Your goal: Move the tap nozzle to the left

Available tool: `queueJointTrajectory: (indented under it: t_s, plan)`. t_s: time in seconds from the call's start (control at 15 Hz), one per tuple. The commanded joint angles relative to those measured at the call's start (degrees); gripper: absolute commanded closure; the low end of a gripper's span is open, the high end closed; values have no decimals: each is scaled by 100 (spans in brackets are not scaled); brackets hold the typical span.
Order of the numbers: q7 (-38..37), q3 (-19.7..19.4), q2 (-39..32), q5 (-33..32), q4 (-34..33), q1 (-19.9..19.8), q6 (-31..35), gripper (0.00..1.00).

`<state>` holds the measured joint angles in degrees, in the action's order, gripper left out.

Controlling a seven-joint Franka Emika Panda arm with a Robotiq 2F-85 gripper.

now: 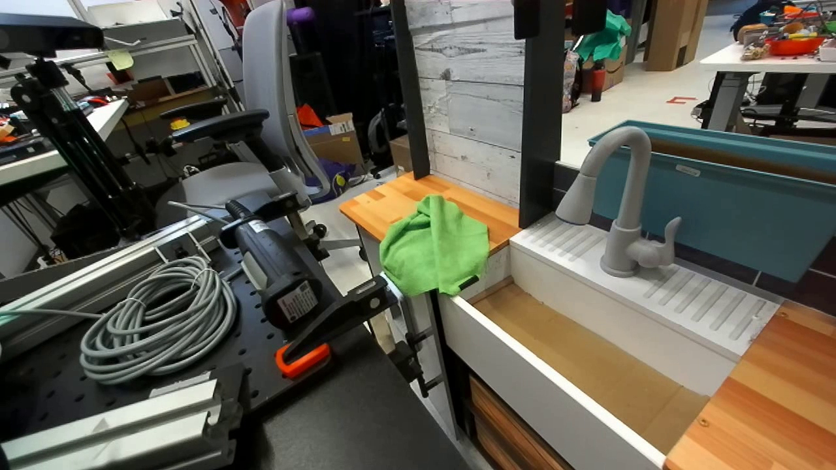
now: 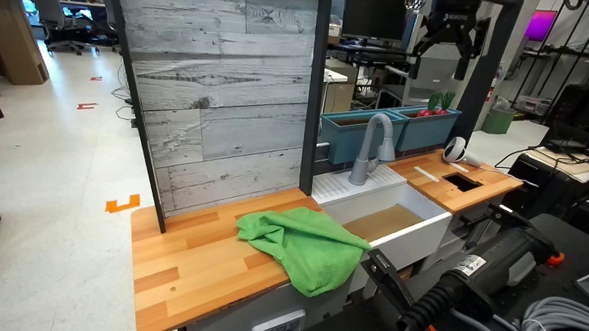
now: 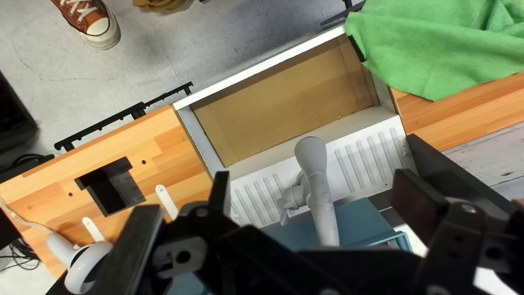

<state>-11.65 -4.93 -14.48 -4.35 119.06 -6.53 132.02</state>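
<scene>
The tap nozzle is a matte grey gooseneck spout, upright on a white ribbed ledge behind the sink, in both exterior views point(image 1: 631, 186) point(image 2: 365, 147). Its flared end bends down to the picture's left in an exterior view point(image 1: 576, 199). In the wrist view the nozzle point(image 3: 320, 188) lies in the picture between the jaws, with the flared end toward the sink basin. My gripper point(image 2: 437, 69) is open and empty, high above the tap and apart from it. In the wrist view its fingers point(image 3: 315, 184) are wide apart; their tips also show at the top of an exterior view point(image 1: 559, 23).
Teal planters point(image 2: 362, 139) stand behind the tap. A dark post point(image 2: 315, 95) and a grey wood panel point(image 2: 217, 94) rise beside the sink point(image 2: 439, 225). A green cloth point(image 2: 315, 248) lies on the wooden counter. A white controller point(image 2: 455, 151) lies on the far counter.
</scene>
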Motion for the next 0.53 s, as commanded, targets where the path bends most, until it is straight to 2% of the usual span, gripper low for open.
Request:
queueJointTrajectory:
  t_s: [0.0, 0.47]
  plan:
    - [290, -45, -279, 132, -185, 13, 93, 0]
    - [653, -25, -1166, 233, -866, -65, 148, 0]
